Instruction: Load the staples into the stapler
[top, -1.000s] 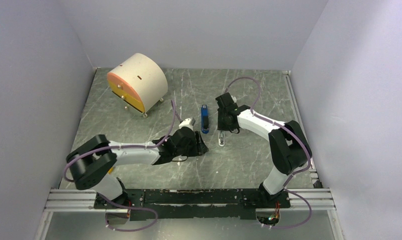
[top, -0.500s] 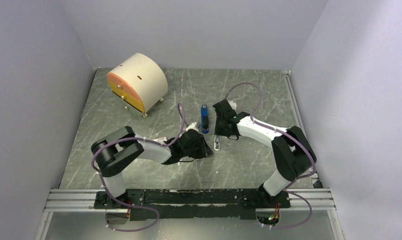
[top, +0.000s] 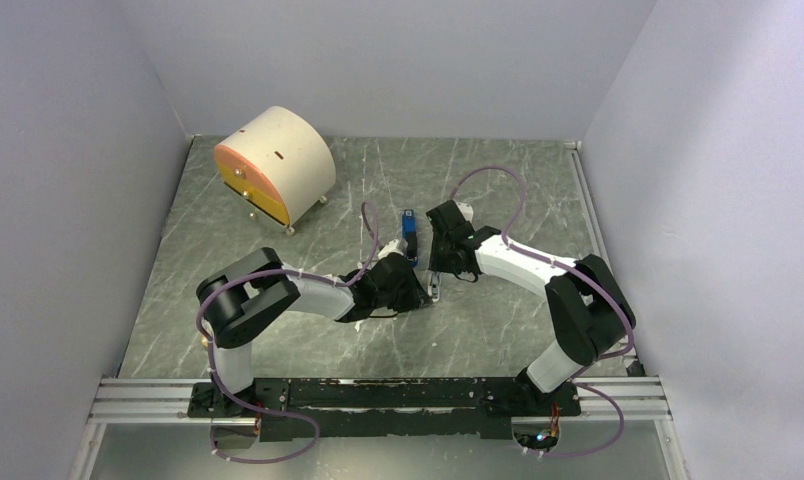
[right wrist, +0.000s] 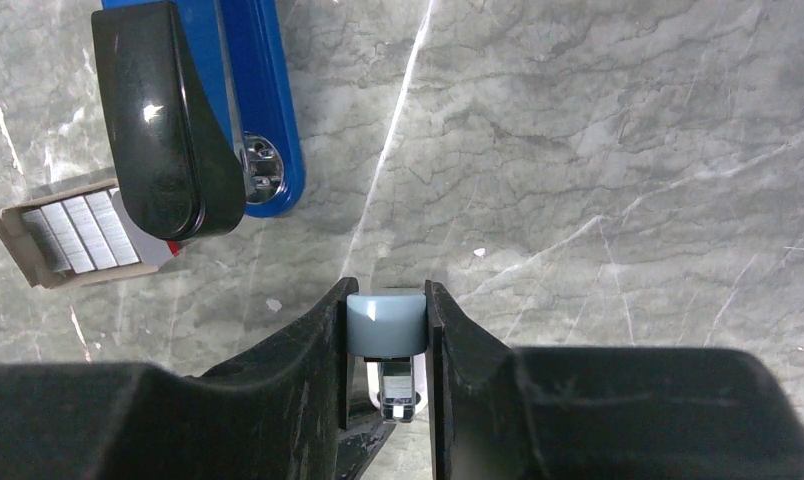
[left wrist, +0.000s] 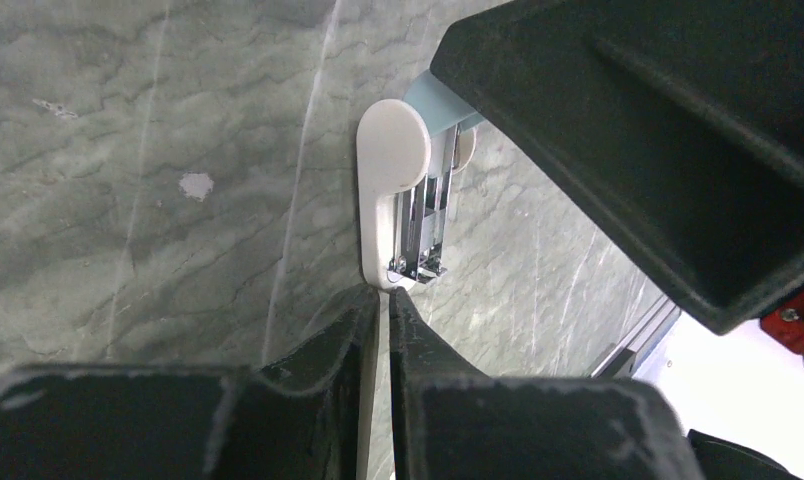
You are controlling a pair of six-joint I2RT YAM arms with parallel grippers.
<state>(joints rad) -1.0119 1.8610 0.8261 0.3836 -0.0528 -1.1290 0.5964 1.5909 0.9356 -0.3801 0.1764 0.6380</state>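
Note:
The blue and black stapler [top: 409, 236] lies on the table; in the right wrist view [right wrist: 268, 130] it is at the upper left. The grey staples [right wrist: 78, 232] sit in a small open cardboard box beside its black end. They are hidden under my left arm in the top view. My right gripper [right wrist: 385, 300] is shut on the light-blue end of a light-blue and white oblong piece [right wrist: 384, 325] with a chrome inner rail. My left gripper [left wrist: 386, 300] is shut, its tips touching the white end of that piece [left wrist: 390, 180].
A cream drum-shaped box with an orange face [top: 275, 165] stands at the back left. The two grippers [top: 426, 285] meet close together mid-table, just in front of the stapler. Walls close in the table on three sides.
My left gripper has moved right, up to the end of the light-blue and white piece. My right gripper has shifted slightly toward the front of the table with that piece in it.

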